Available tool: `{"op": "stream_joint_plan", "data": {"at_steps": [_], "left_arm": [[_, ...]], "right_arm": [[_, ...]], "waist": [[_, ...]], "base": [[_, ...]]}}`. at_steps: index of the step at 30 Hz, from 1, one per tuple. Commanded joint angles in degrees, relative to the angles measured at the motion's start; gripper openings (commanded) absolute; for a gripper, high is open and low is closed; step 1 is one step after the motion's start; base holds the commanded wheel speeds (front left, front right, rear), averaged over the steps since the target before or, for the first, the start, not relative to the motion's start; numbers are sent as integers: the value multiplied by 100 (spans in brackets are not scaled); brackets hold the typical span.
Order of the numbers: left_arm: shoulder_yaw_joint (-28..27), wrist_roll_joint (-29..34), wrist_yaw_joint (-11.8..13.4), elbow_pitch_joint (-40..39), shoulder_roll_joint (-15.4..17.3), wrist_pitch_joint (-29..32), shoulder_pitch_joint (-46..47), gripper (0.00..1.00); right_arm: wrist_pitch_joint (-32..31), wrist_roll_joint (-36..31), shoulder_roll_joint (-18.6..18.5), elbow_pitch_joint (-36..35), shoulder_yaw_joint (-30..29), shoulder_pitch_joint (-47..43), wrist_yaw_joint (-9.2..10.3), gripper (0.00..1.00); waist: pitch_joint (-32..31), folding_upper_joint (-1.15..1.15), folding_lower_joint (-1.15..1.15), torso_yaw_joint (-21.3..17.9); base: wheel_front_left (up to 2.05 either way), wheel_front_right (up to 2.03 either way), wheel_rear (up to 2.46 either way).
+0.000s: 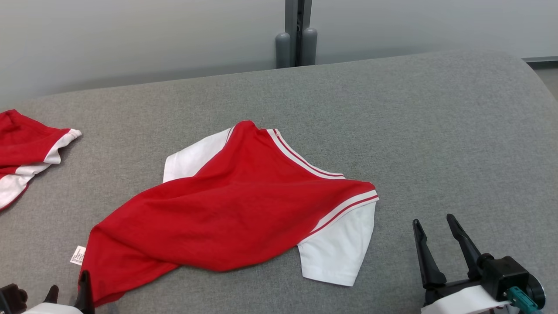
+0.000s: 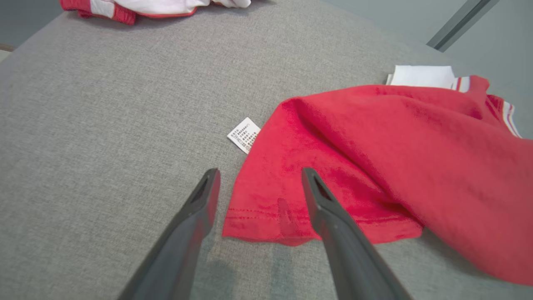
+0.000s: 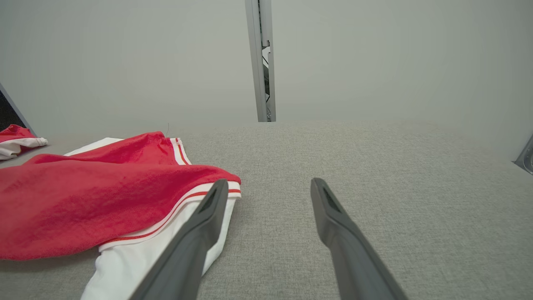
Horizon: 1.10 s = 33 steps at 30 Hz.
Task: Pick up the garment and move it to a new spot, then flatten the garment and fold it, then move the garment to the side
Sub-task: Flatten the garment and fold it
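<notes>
Garment (image 1: 226, 209) lay twisted mid-tabletop (image 1: 436, 131). Left gripper (image 2: 260, 173), jaws released, sat astride the hem corner (image 2: 250, 225). Right gripper (image 1: 433, 219), jaws released and empty, sat beside the white sleeve (image 1: 340, 248). Risk: pinching only the top layer would lift it twisted.

Bare test room — grey padded table (image 1: 436, 131), plain wall panels (image 1: 130, 39)

Ahead and right of the jaws of my right gripper (image 3: 270, 181), bare grey cushion (image 3: 395, 166) runs to the post (image 3: 262, 62). The garment (image 3: 83, 200) crowds their left (white sleeve (image 3: 120, 266) nearest). Left of my left gripper (image 2: 259, 171), open cushion; a second shirt (image 2: 158, 6) lies well beyond.
</notes>
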<state>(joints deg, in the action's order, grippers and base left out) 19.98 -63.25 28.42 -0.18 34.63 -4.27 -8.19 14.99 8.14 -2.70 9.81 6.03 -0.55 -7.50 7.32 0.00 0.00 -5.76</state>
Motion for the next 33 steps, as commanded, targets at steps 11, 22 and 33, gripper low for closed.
{"op": "stream_joint_plan", "data": {"at_steps": [11, 22, 33], "left_arm": [[492, 252, -733, 463, -41, 629, 1817, 100], [1234, 623, -1448, 2591, -679, 1583, 4334, 100], [1403, 336, -2347, 4094, -1048, 2071, 4967, 100]], "right_arm": [[30, -11, -34, -59, 35, 214, 1, 100], [30, 62, -32, -43, 231, 590, 1, 100], [30, 125, -32, -47, 261, 690, 1, 100]], "waist": [[276, 0, 0, 30], [1038, 0, 0, -409], [1232, 0, 0, -711]], "base": [[0, 0, 0], [0, 0, 0], [0, 0, 0]]}}
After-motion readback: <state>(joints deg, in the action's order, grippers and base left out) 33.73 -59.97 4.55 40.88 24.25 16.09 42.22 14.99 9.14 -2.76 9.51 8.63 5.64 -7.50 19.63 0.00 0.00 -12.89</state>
